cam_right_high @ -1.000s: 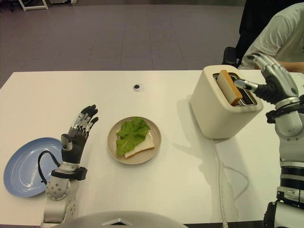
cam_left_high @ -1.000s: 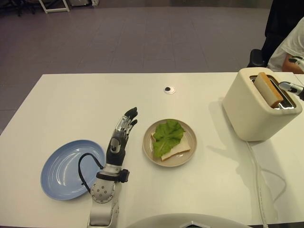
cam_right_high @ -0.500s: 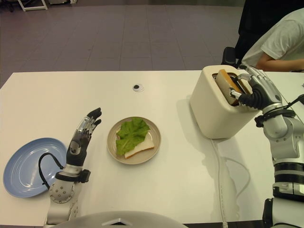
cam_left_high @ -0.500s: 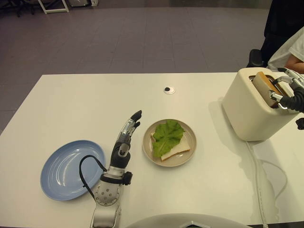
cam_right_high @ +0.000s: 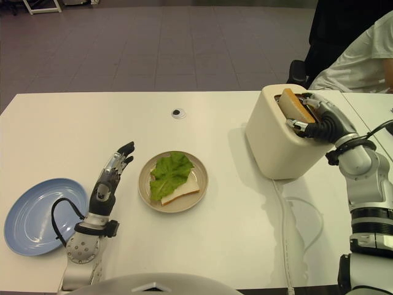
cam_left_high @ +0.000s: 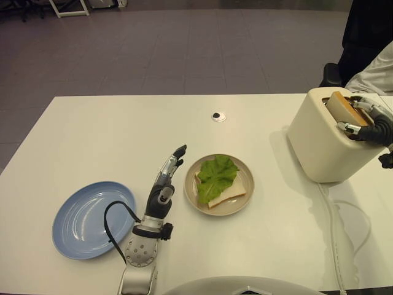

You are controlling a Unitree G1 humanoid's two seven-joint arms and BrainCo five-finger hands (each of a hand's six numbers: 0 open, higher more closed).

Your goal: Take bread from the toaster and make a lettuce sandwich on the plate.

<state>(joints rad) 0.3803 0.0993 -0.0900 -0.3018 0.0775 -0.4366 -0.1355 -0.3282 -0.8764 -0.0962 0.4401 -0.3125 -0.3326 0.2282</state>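
A cream toaster [cam_left_high: 319, 144] stands at the table's right, with a bread slice [cam_right_high: 292, 104] sticking up from its slot. My right hand [cam_right_high: 321, 121] is at the toaster's top, fingers curled around the slice's near end. In the middle sits a beige plate [cam_left_high: 219, 211] holding another bread slice [cam_left_high: 231, 192] with a lettuce leaf [cam_left_high: 215, 174] on top. My left hand [cam_left_high: 164, 184] stands upright just left of that plate, fingers straight and holding nothing.
An empty blue plate [cam_left_high: 86, 220] lies at the front left, beside my left forearm. The toaster's white cable [cam_left_high: 336, 228] runs toward the front edge. A small white disc [cam_left_high: 218, 115] with a black spot lies on the table behind the beige plate.
My right hand came in from the right to the toaster's top and closed its fingers around the bread slice. My left hand drifted slightly right, toward the beige plate.
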